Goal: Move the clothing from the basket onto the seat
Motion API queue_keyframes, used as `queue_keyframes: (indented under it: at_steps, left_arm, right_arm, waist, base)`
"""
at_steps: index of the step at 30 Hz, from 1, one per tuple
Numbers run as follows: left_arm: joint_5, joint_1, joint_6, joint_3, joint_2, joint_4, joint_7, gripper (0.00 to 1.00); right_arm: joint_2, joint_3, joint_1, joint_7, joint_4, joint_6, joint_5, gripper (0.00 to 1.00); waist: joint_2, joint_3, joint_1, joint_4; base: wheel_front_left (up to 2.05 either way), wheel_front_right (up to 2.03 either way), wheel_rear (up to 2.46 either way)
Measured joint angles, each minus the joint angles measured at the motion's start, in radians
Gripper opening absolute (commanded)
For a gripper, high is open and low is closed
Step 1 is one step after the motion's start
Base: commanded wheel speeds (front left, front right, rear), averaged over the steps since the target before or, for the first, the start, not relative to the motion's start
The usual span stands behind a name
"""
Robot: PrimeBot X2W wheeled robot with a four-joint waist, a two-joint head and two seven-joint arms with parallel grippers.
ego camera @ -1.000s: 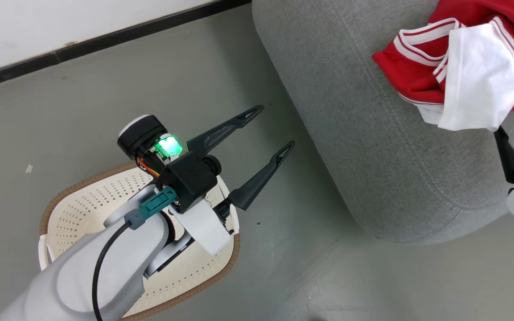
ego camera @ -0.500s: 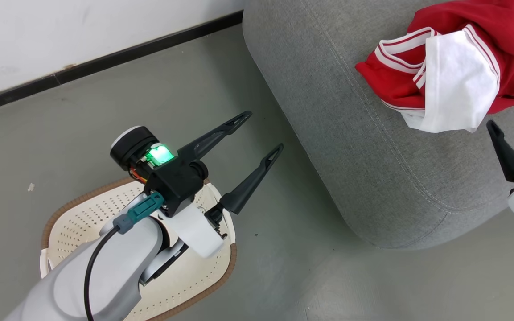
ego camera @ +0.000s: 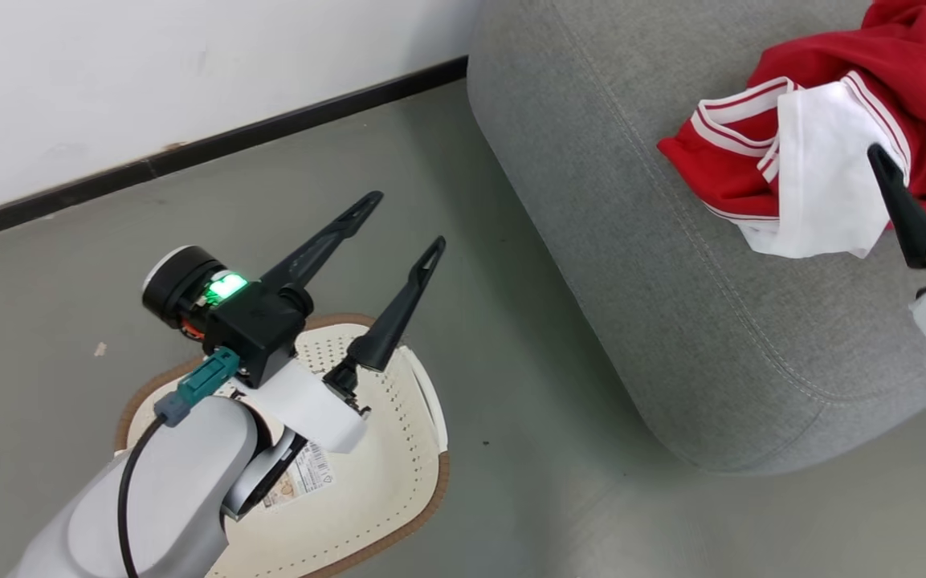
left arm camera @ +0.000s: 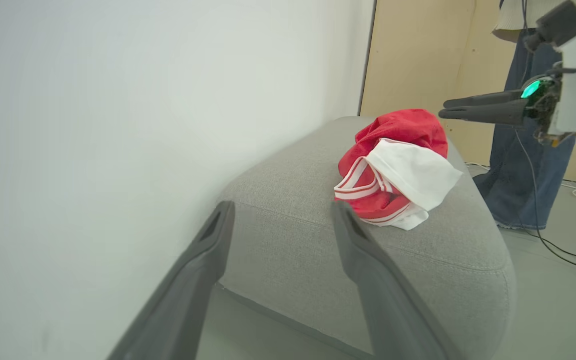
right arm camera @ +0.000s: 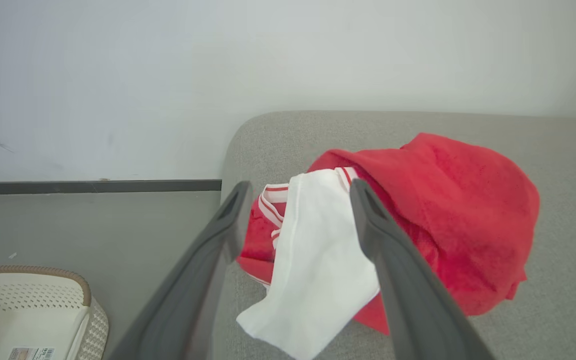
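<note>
Grey seat (ego camera: 671, 321) holds the clothing (ego camera: 816, 185) just ahead of the right tool (ego camera: 911, 143).

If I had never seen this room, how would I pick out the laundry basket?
Find the big grey sofa; on the floor beside its rounded end sits the basket. It is cream-white plastic dotted with holes, with a brown rim and a paper label on its bottom, unlike the red-and-white jersey lying on the sofa.

Clothing (ego camera: 820, 185) on seat (ego camera: 639, 265), basket (ego camera: 406, 449) on floor (ego camera: 511, 377) to its left.
</note>
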Motion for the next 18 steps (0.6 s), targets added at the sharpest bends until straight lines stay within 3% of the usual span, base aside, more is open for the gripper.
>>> queue_keyframes:
  at_steps: [7,18]
  left_arm:
    - [-0.011,0.043,0.044,0.057,0.005,0.020,-0.013,1.00]
    - [-0.034,0.139,0.156,0.185,0.006,0.053,-0.021,1.00]
  right_arm:
    - [0.036,0.001,-0.070,-0.004,-0.009,0.000,-0.060,1.00]
    - [0.138,-0.014,-0.100,-0.027,-0.018,0.000,-0.160,1.00]
  waist:
    - [0.0000,-0.027,0.0000,0.043]
    - [0.0000,-0.072,0.0000,0.124]
  base:
    - [0.00,0.00,0.00]
    - [0.00,0.00,0.00]
